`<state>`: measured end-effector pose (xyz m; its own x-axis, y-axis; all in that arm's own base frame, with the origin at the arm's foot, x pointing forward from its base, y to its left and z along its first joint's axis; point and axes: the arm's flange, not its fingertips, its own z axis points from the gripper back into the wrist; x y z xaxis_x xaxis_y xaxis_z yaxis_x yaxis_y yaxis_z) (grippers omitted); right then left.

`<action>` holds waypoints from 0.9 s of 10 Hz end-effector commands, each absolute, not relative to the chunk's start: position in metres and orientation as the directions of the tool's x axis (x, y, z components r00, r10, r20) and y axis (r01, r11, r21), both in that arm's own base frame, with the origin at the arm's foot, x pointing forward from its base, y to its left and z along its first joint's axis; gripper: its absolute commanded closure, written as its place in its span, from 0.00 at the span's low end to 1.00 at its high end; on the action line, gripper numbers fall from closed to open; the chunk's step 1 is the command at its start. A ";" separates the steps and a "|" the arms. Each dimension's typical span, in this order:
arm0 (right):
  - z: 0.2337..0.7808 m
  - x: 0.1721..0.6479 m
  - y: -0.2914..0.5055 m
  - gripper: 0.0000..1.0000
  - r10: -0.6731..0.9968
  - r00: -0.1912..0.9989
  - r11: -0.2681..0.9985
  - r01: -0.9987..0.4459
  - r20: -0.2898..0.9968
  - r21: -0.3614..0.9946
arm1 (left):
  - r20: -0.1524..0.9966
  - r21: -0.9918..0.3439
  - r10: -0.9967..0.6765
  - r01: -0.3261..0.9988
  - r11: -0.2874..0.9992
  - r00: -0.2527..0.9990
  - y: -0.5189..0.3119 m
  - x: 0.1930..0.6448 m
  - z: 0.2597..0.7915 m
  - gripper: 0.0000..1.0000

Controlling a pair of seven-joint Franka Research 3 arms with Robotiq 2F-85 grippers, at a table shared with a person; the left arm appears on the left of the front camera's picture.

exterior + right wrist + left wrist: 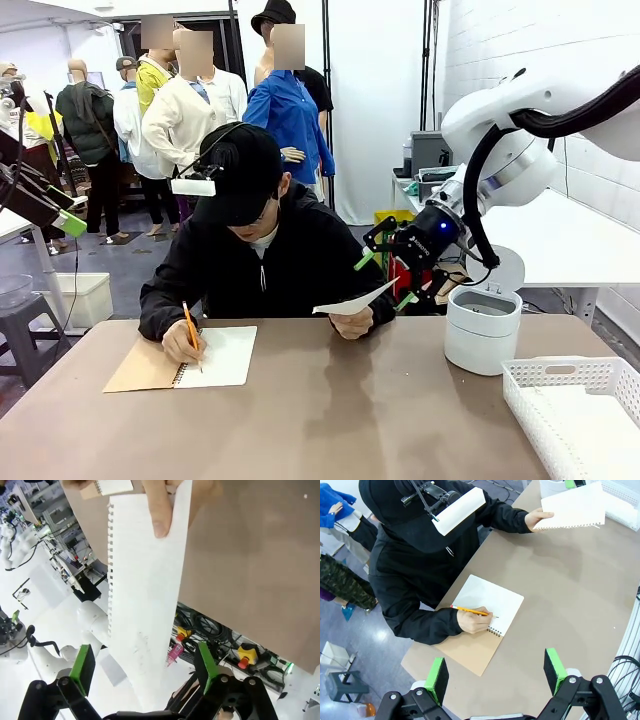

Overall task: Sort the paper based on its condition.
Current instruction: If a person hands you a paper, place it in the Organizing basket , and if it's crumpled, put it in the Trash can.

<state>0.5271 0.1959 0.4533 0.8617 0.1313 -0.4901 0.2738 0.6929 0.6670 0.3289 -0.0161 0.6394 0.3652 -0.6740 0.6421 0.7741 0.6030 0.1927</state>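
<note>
One smooth sheet of paper [352,300] is on offer: the person's hand [352,321] holds it out at centre-right of the front view, just off the fingertips of the right gripper [385,275], so I judge the step in hand to be the handover of a flat page for sorting. Right gripper: released, green pads [83,662] spread wide. In the right wrist view the sheet [145,595] runs from the person's thumb at top centre down toward the bottom centre, passing between the two pads; whether either pad touches it I cannot tell. My next move, as I judge it, calls for closing on the free end without creasing it, waiting for the hand to let go, then carrying it to a receptacle; the white basket [560,395] at lower right and the white lidded bin [482,328] beside it are candidates, but which takes smooth paper I cannot say. Left gripper [495,672]: released too, hovering at the bottom of its wrist view above the table edge, near the notebook [482,625] in which the person's other hand [474,621] is writing with a pencil [470,611].
</note>
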 end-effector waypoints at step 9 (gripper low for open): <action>0.421 0.530 0.205 1.00 0.117 0.860 0.623 0.325 -0.496 0.711 | 0.649 0.186 -0.669 0.778 0.600 0.362 -0.015 0.329 0.640 0.00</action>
<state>0.5315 0.2021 0.4267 0.8544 0.1182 -0.5060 0.3189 0.6496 0.6902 0.3289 -0.0161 0.6394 0.3653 -0.6740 0.6421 0.7741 0.6030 0.1926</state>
